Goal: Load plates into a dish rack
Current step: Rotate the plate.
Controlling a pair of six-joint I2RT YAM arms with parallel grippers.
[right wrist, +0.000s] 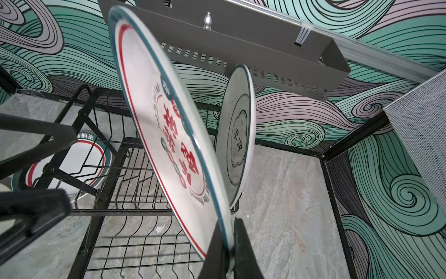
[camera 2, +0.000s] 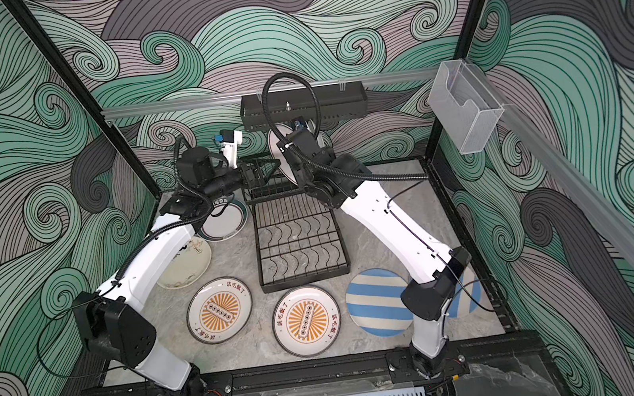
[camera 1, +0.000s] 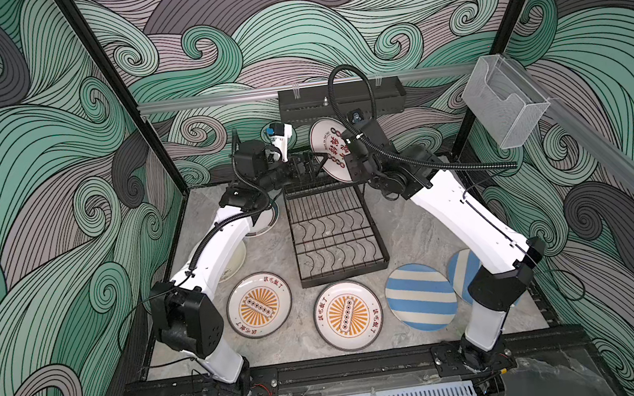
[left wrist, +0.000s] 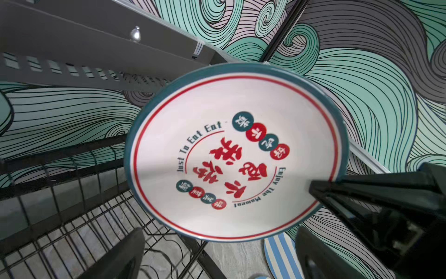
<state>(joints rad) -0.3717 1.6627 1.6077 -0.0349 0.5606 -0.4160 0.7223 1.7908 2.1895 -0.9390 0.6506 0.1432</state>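
My right gripper (right wrist: 228,225) is shut on the rim of a teal-rimmed white plate (right wrist: 156,116) with red characters, holding it upright and tilted above the back, raised end of the black wire dish rack (camera 1: 332,230). Another plate (right wrist: 237,135) stands on edge in the rack behind it. My left gripper (left wrist: 220,232) is open, facing the held plate's (left wrist: 236,149) printed side from close by, and grips nothing. Flat on the table lie two orange-sunburst plates (camera 1: 259,305) (camera 1: 348,314), two blue-striped plates (camera 1: 420,297) (camera 1: 462,271), a teal-rimmed plate (camera 2: 224,219) and a whitish plate (camera 2: 187,266).
A black perforated shelf (camera 1: 340,100) hangs on the back rail just above and behind the rack. A light grey mesh box (camera 1: 503,108) is fixed to the right rail. Black frame posts stand at the back corners. The left arm covers part of the two plates left of the rack.
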